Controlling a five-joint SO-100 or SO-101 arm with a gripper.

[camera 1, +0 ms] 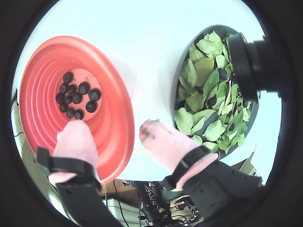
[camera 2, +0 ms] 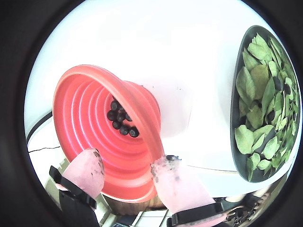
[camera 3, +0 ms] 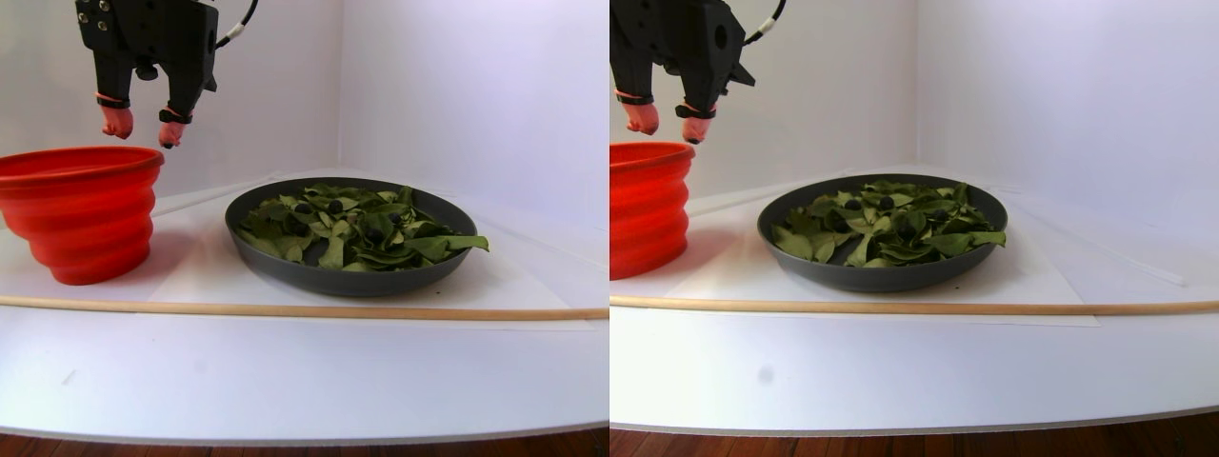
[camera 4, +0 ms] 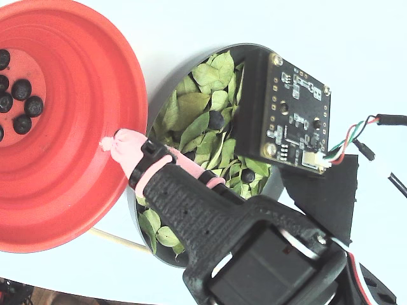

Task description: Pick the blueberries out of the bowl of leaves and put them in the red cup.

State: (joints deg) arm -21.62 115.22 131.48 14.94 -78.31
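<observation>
Gripper [camera 1: 113, 130] hangs above the near rim of the red cup [camera 1: 42, 85], pink fingers [camera 1: 75, 139] spread wide, holding nothing. About a dozen blueberries [camera 1: 75, 97] lie on the cup's bottom. Beside the cup, the bowl [camera 3: 352, 276] holds leaves [camera 1: 208, 90] with a few dark berries among them.

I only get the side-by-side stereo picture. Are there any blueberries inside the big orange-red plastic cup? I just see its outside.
Observer: Yes. In a wrist view, a cluster of small dark blueberries lies on the flat bottom of the orange-red plastic cup.
Child: Is a berry stuck in the gripper?
Observer: No. That wrist view shows the gripper open, with nothing between its pink-covered fingers.
Child: Where is it exactly?
Observer: In the fixed view, one pink fingertip is over the cup's rim.
</observation>
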